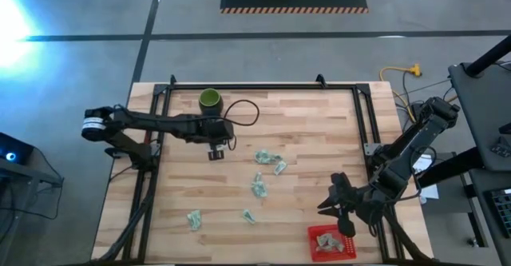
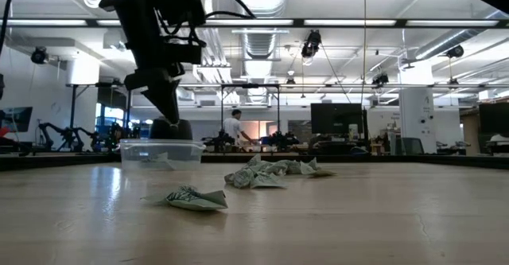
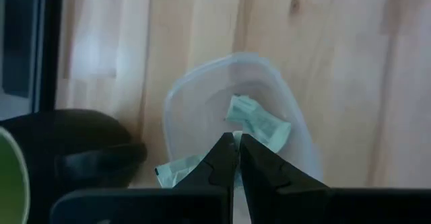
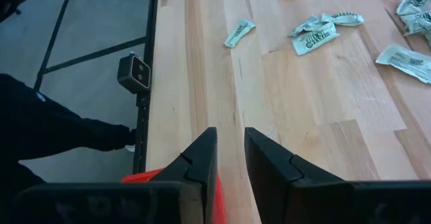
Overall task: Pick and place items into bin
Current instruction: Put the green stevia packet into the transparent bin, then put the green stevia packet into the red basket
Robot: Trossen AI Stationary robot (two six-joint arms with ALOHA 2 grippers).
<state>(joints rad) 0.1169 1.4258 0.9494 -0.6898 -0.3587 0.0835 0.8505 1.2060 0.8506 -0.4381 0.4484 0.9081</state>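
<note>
Legible text: none. The packets (image 4: 315, 39) on the table carry dark printing, too small and blurred to read in any view. No readable labels, brands, numbers or signs on any other object or in the room behind.

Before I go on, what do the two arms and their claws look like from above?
Both arms are dark, jointed and slim. The left arm has a pale band at its base and a looping black cable. Each claw, left claw and right claw, ends in two tapered black fingers.
</note>
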